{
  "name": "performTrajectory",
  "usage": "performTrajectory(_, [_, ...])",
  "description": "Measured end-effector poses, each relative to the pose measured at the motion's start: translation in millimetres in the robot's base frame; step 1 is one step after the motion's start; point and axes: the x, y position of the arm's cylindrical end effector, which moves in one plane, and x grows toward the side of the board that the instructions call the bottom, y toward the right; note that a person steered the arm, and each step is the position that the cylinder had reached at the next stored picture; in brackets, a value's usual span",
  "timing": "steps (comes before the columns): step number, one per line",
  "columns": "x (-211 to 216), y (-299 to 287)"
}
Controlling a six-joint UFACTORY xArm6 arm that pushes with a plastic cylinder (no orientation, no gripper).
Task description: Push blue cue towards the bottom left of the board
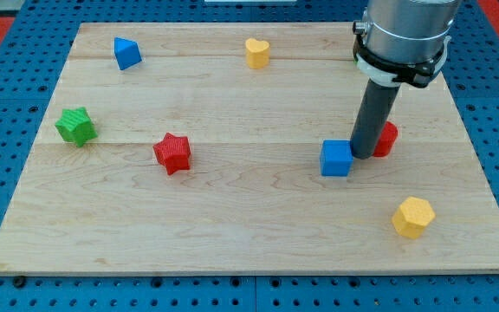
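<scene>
One blue cube [337,159] sat right of centre on the wooden board [232,234], w/ my tip [362,156] planted at its right-hand edge, touching or all but touching. Judged from that contact, the push step was in hand: approach looked done, shove toward the view's bottom left barely begun, as the cube lay well apart from that corner. No fingers on this rig, so nothing to spread or pinch; only the bare rod met the block.

Next move, by my reading, called for a long diagonal drive down and to the view's left. Since the tip stood beside the cube's right face, not behind its upper-right corner, some re-aim seemed needed or the cube would slide mostly sideways. A red star [172,152] lay to the left, near the likely path; a nudge was a risk.

Arm pose: rod upright, grey wrist housing above it at the view's top right. A red block [385,139], shape unclear, was partly hidden behind the rod. Elsewhere: yellow hexagonal block [412,217] bottom right, green star [76,126] at left, blue triangular block [126,54] top left, yellow heart [256,53] top centre.
</scene>
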Motion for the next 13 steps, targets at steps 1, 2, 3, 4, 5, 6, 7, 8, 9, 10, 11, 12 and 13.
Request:
performTrajectory(1, [0, -11])
performTrajectory(2, [2, -41])
performTrajectory(3, [2, -62])
performTrajectory(4, [2, -81])
performTrajectory(5, [2, -86])
performTrajectory(6, [1, -86])
performTrajectory(7, [9, -67])
performTrajectory(8, [46, -103])
performTrajectory(9, [75, -138])
performTrajectory(10, [78, -124])
performTrajectory(11, [87, -187])
performTrajectory(12, [112, -211])
performTrajectory(13, [126, -220])
